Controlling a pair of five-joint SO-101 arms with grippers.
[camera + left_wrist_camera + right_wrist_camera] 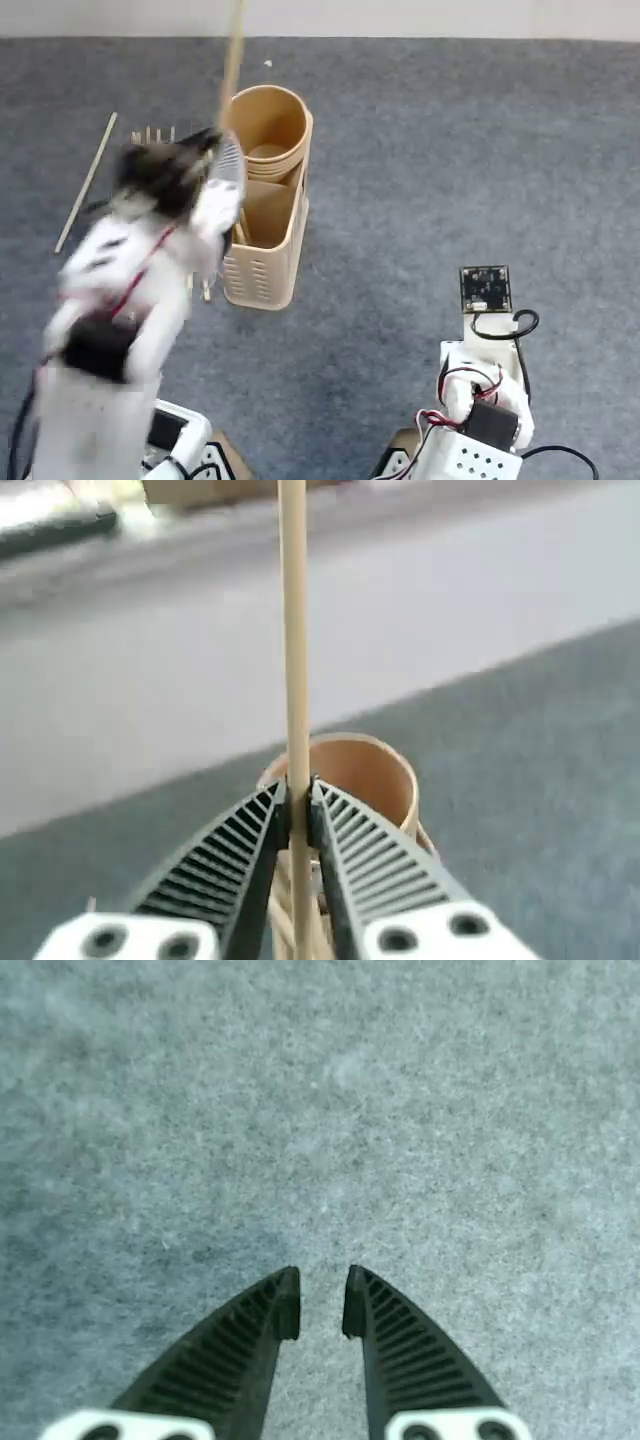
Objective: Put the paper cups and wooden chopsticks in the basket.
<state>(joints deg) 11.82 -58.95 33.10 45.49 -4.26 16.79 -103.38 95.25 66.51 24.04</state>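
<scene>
Pinching one chopstick [293, 630] upright in my shut left jaws so it can drop into the basket [262, 275], I rest my right jaws part-open and empty.

Grey carpet [480, 150], pale far strip [400, 15]

Left gripper [297, 800] clamped on a wooden chopstick [292, 630], ribbed black fingers [225, 865] pressed against it from both sides, the stick running straight on past the fingertips and out of frame. Just beyond the tips, partly behind the stick: round open rim of a tan paper cup [368, 772], mouth facing the camera. Cup sits over grey carpet [540, 760]; farther off, a pale blurred floor [450, 600].
</scene>
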